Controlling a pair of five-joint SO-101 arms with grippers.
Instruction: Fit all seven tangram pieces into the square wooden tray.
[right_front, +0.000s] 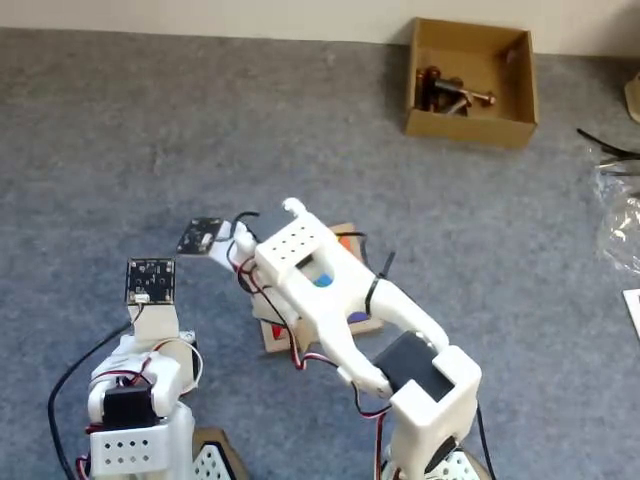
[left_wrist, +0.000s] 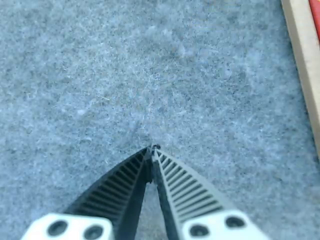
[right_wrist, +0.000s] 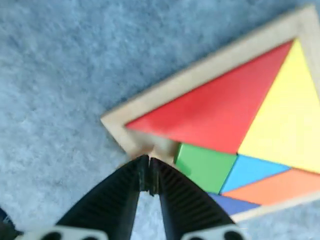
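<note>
Your square wooden tray (right_wrist: 200, 75) is sitting flat on the fuzzy grey carpet (right_wrist: 60, 75), around mid-table in the high view and half hiding under the right arm. It's plain pale wood with a raised rim, and smooth flat painted pieces are lying inside. The big red triangle (right_wrist: 210, 112) is running its long edge along one rim, and its sharp tip is pointing into the corner nearest your right gripper (right_wrist: 149, 172). The yellow triangle (right_wrist: 290, 120) is butting against it. The green square (right_wrist: 205, 167), blue triangle (right_wrist: 250, 172) and an orange piece (right_wrist: 270, 187) are crowding the next rim. That right gripper is hanging at the corner with its ribbed black jaws pinched together on nothing. The left gripper (left_wrist: 151, 150) is also closed and empty, hovering over carpet beside the tray. A cardboard box (right_front: 470, 80) is sitting well apart.
</note>
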